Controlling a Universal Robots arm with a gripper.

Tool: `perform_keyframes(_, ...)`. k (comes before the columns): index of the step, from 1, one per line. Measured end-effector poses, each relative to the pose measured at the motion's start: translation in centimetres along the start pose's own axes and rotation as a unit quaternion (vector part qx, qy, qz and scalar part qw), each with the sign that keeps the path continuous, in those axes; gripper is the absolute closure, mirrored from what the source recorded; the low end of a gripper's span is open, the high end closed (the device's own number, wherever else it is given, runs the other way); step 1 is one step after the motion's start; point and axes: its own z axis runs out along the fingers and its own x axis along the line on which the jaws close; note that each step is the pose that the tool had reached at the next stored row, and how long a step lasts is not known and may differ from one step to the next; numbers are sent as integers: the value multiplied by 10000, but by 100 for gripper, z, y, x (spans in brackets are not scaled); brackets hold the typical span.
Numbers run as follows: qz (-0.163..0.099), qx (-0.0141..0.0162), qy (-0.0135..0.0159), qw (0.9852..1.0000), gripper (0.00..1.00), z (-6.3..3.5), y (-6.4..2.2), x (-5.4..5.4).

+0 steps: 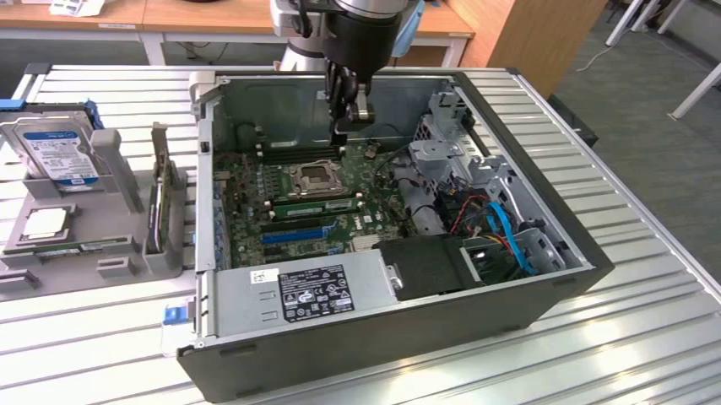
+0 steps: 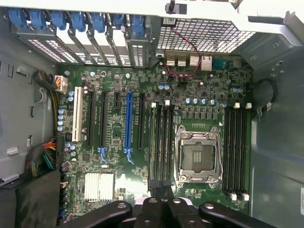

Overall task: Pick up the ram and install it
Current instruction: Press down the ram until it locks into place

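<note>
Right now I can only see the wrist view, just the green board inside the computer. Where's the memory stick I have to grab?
Observer: Outside the computer case. A thin green memory stick stands on edge in a grey rack, on the exterior view's left.
Operator: Is anything else in that rack?
Observer: Yes, a hard drive with a blue and white label stands at its far end.
Operator: And where's my gripper?
Observer: The gripper hangs inside the case, shut, over the near memory slots of the board, well apart from the rack.
</note>
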Motion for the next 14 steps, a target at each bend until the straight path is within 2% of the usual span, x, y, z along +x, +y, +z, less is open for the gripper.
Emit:
perform_keyframes(7, 466, 17, -21, 9989, 90, -1, -4, 0)
perform_keyframes(11, 756, 26, -35, 9971, 90, 0, -3, 0)
perform_keyframes(14, 999, 35, -46, 9950, 90, -1, -3, 0)
